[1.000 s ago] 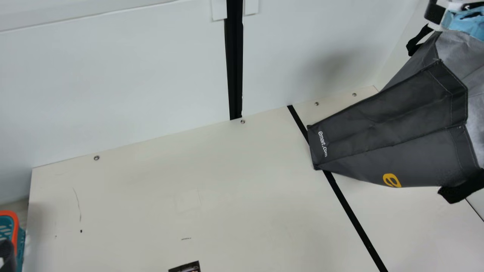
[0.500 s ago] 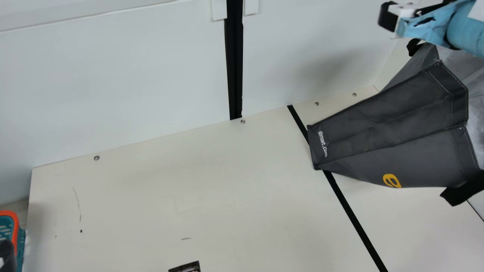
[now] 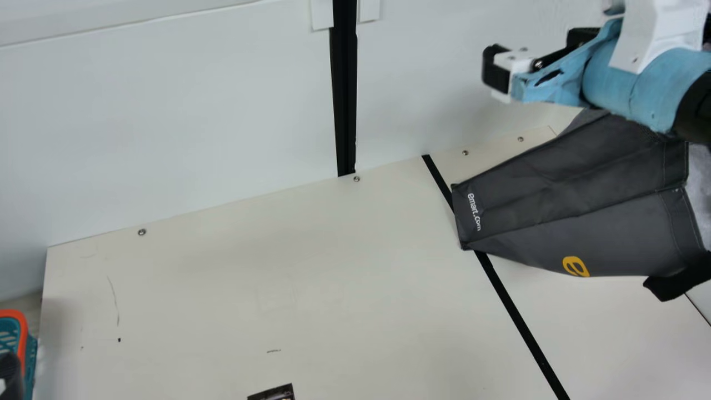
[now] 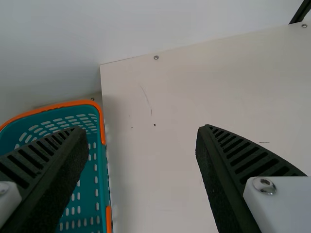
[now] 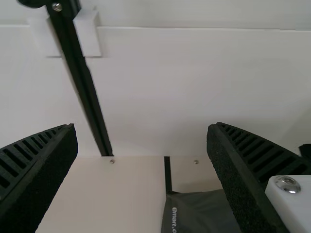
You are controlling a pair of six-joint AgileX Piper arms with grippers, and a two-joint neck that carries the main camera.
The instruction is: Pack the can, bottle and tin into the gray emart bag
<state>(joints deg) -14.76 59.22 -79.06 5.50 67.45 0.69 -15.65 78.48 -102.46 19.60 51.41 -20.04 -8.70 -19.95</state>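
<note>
Cream tabletop (image 3: 250, 289) carries the gray emart bag (image 3: 566, 194) at right; left end effector (image 3: 10, 373) and right end effector (image 3: 530, 61) spread.

Dark gray bag (image 3: 561, 194), seemingly yellow-marked

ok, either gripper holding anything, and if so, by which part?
Nothing held. The left gripper and right gripper are both open, nothing between their fingers.
</note>
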